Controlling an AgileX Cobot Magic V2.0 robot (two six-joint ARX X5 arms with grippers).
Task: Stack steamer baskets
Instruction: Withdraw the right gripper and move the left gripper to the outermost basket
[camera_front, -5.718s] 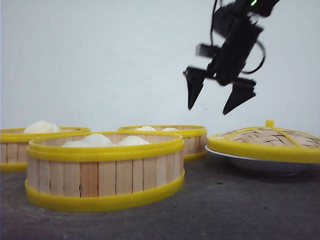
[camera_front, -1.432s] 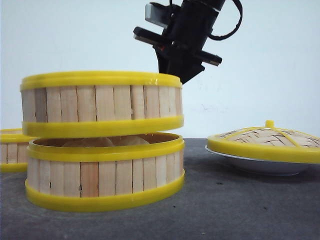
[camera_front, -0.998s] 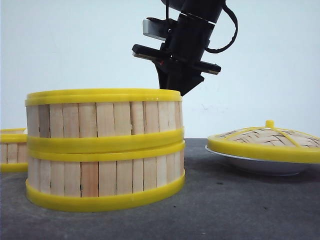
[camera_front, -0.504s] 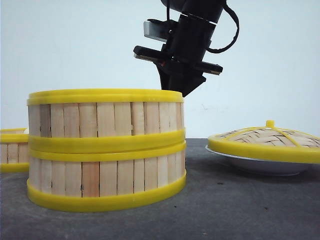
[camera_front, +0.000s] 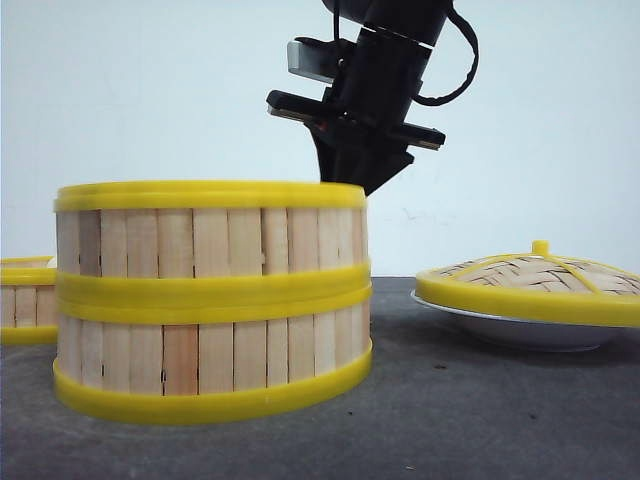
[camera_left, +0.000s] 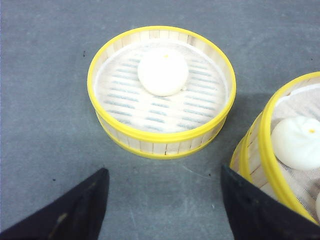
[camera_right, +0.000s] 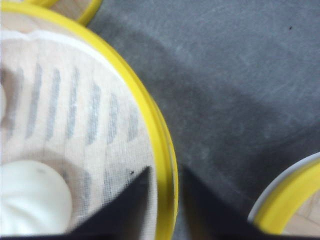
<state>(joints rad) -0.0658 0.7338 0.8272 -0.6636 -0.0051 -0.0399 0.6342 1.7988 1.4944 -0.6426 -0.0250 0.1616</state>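
Two steamer baskets stand stacked near the front: the upper basket (camera_front: 210, 235) sits on the lower basket (camera_front: 210, 350). My right gripper (camera_front: 352, 175) is at the upper basket's far right rim. In the right wrist view the right gripper (camera_right: 165, 172) straddles that yellow rim (camera_right: 150, 120), one finger inside and one outside, shut on it. A third basket (camera_left: 161, 90) with one white bun stands apart at the left. My left gripper (camera_left: 162, 200) hovers open over bare table between that basket and the stack (camera_left: 290, 150).
A domed woven lid (camera_front: 535, 275) with a yellow rim rests on a white plate (camera_front: 520, 332) at the right. White buns (camera_right: 30, 197) lie in the upper basket. The third basket's edge (camera_front: 25, 300) shows at the far left. The table is dark grey.
The right gripper fetched a basket from the back, lowered it onto the front basket and seated it. The stack has stayed in place; almost nothing has moved in the last half second.
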